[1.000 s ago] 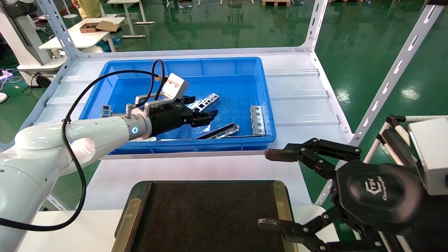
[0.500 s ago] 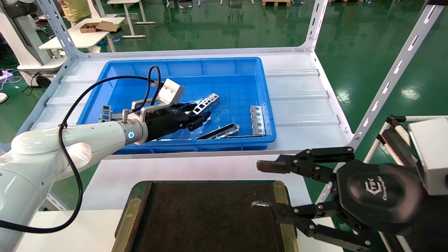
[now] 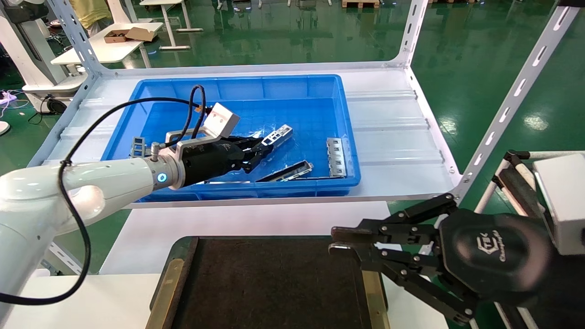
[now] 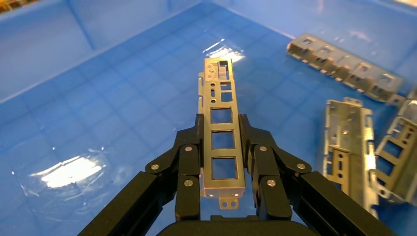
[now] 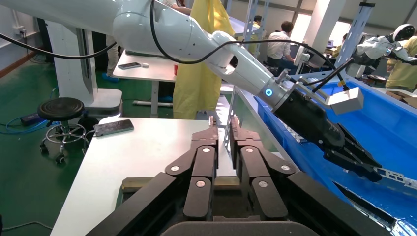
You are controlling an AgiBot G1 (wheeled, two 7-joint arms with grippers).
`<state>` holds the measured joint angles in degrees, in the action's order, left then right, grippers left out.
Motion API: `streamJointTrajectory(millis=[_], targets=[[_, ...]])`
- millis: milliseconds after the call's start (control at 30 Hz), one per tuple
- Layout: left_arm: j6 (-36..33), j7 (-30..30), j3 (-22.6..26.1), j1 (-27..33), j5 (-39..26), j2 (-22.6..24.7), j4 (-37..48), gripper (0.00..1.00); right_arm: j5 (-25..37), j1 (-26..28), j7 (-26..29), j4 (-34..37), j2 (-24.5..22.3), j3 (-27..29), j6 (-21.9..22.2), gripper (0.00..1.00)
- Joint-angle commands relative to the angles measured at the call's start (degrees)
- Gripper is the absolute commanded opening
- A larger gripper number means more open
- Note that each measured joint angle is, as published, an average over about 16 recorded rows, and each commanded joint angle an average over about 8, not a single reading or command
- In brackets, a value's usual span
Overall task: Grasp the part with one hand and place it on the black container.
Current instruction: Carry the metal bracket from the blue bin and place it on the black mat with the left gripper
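**A:** Where is the part [image 4: 221,142] at this moment?

**B:** In the left hand [image 3: 258,149], over the floor of the blue bin [image 3: 237,87]. The fingers [image 4: 189,169] pinch its long edges from both sides, near the end closest to the palm, and the rest of the bar sticks out ahead of them.

**A:** How do you expect it to handle?

**B:** My guess is light and stiff: thin sheet metal, mostly cut-out windows. Bare metal on hard fingers probably slips easily, and held by one end it could pivot if it is swung fast. The solid side rails between the windows look like the right place to grip, which is where the fingers sit.

**A:** What does the left wrist view add?

**B:** It shows the grip itself, three square windows between the fingers and smaller holes toward the free end, plus loose plates [image 4: 348,145] lying on the bin floor nearby. Whether the part is clear of the floor I cannot tell there.

**A:** And the head view?

**B:** The layout: the bin on the white bench [image 3: 388,114], the black container [image 3: 269,283] well apart from it, nearer the robot. The right hand [image 3: 340,242] hovers at the container's right rail, fingers nearly closed on nothing. The right wrist view shows the left arm from the side, the part [image 5: 396,174] pointing out beyond the fingertips.
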<state>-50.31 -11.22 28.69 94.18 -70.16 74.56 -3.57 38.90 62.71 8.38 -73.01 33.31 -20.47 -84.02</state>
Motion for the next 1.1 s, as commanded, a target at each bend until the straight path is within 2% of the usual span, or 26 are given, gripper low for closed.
streamJointTrajectory(millis=[33, 300, 667, 900, 1100], targets=[[-1.14, -0.49, -0.08, 0.32, 0.14, -0.39, 0.01, 0.00, 0.00, 0.00, 0.00, 0.00, 0.00, 0.00, 0.00, 0.00], [-9.11, -1.64, -1.49, 1.50, 2.34, -2.83, -0.87, 0.00, -0.01, 0.00, 0.00, 0.00, 0.00, -0.01, 0.00, 0.00], [-25.56, -0.15, -2.26, 1.47, 4.19, -6.92, -3.53, 0.00, -0.01, 0.00, -0.01, 0.00, -0.01, -0.02, 0.01, 0.00], [-36.12, 2.56, -2.15, -2.18, 5.05, -9.79, -8.18, 0.00, -0.02, 0.01, -0.01, 0.00, -0.01, -0.02, 0.01, 0.00], [-40.00, 7.00, -1.88, -8.67, 6.86, -11.34, -16.13, 0.00, -0.02, 0.01, -0.01, 0.00, -0.01, -0.03, 0.01, 0.00]])
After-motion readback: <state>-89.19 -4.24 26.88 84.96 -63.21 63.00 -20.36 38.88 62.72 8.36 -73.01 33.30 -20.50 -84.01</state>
